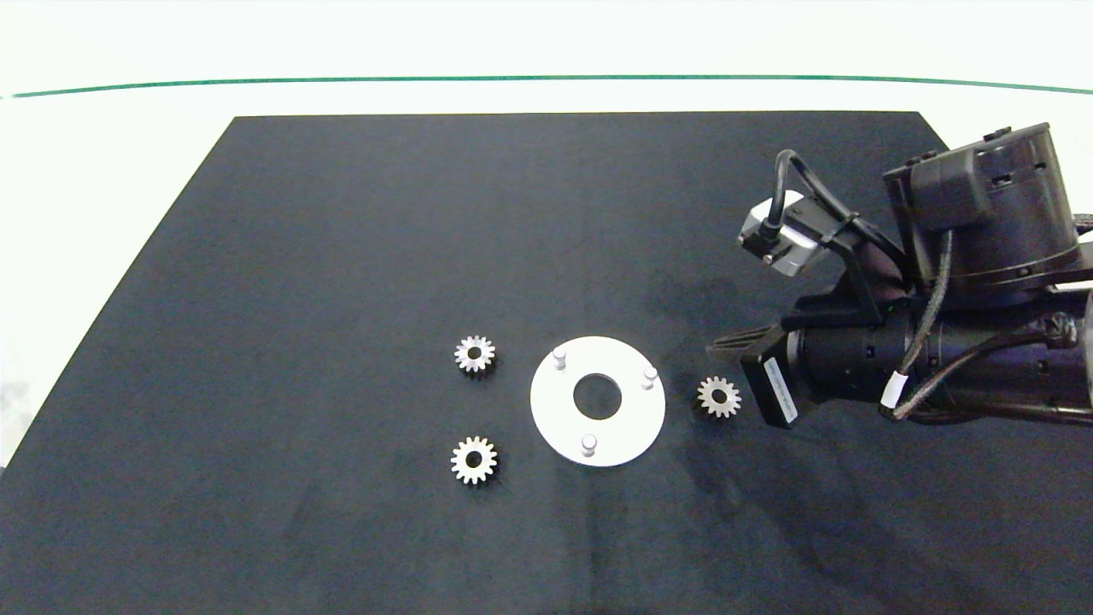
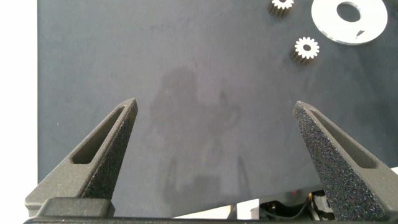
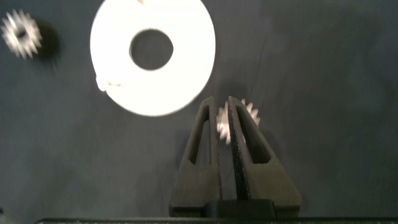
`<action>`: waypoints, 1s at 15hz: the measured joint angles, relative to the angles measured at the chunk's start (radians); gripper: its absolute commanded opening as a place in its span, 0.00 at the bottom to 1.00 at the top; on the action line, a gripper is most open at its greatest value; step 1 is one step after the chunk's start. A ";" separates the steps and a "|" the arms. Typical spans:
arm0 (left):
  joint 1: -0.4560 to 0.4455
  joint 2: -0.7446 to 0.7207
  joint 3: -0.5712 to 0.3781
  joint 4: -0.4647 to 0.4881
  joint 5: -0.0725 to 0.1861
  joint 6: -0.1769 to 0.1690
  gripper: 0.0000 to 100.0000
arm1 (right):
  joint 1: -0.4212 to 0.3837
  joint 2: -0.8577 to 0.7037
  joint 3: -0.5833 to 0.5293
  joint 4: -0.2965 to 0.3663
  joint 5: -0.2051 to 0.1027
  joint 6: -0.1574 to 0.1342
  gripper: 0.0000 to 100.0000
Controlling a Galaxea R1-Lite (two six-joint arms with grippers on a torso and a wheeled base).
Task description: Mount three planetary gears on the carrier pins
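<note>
Three small silvery planetary gears lie flat on the black mat: two left of the disc (image 1: 474, 353) (image 1: 474, 460) and one just right of it (image 1: 719, 396). The white disc (image 1: 553, 403) carries three bare carrier pins (image 1: 559, 357) (image 1: 650, 377) (image 1: 588, 444). My right gripper (image 1: 716, 345) hovers beside the right-hand gear, fingers shut with nothing between them. In the right wrist view the gripper (image 3: 222, 101) partly covers that gear (image 3: 251, 112), with the disc (image 3: 186, 68) just beyond. My left gripper (image 2: 214, 109) is open over bare mat, away from the gears (image 2: 306, 48).
The black mat (image 1: 341, 256) lies on a white table (image 1: 102, 171), with a green line along the far side. The right arm's bulky wrist and cables (image 1: 939, 299) stand over the mat's right part. The left arm is outside the head view.
</note>
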 measured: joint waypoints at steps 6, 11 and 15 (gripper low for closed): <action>0.000 -0.004 0.000 0.001 0.000 -0.003 1.00 | -0.020 -0.020 0.071 0.000 -0.001 0.001 0.13; 0.000 -0.004 0.000 0.001 0.000 -0.004 1.00 | -0.041 -0.042 0.127 -0.009 -0.001 0.001 1.00; 0.000 -0.004 0.000 0.001 0.000 -0.005 1.00 | -0.046 -0.044 0.133 -0.027 -0.001 0.001 1.00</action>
